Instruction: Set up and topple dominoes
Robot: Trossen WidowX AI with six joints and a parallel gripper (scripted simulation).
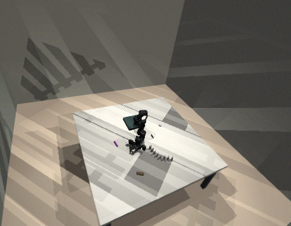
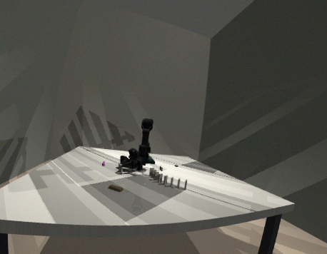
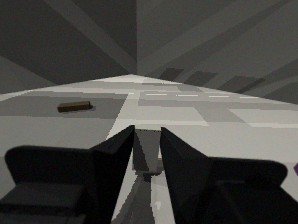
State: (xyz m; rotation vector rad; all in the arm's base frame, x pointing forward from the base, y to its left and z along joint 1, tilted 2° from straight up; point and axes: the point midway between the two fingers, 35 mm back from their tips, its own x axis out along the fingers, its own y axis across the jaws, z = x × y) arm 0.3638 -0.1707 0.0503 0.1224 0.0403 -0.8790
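Observation:
A curved row of grey dominoes (image 1: 159,155) (image 2: 165,180) stands upright on the white table, right of the arm in the top and exterior views. My gripper (image 2: 119,167) (image 3: 147,130) is shut on a grey domino (image 3: 146,149), which is upright between the fingertips in the wrist view. The gripper is low over the table, left of the row's near-arm end and apart from it. Whether the held domino's foot touches the table is hard to tell. In the top view the held domino is too small and dark to make out.
A brown block (image 1: 140,173) (image 2: 116,188) (image 3: 74,106) lies in front of the arm. A purple piece (image 1: 115,143) (image 2: 103,163) lies to the left. A small dark piece (image 1: 152,136) (image 2: 161,168) and a tiny bluish one (image 1: 159,126) (image 2: 176,165) are behind the row.

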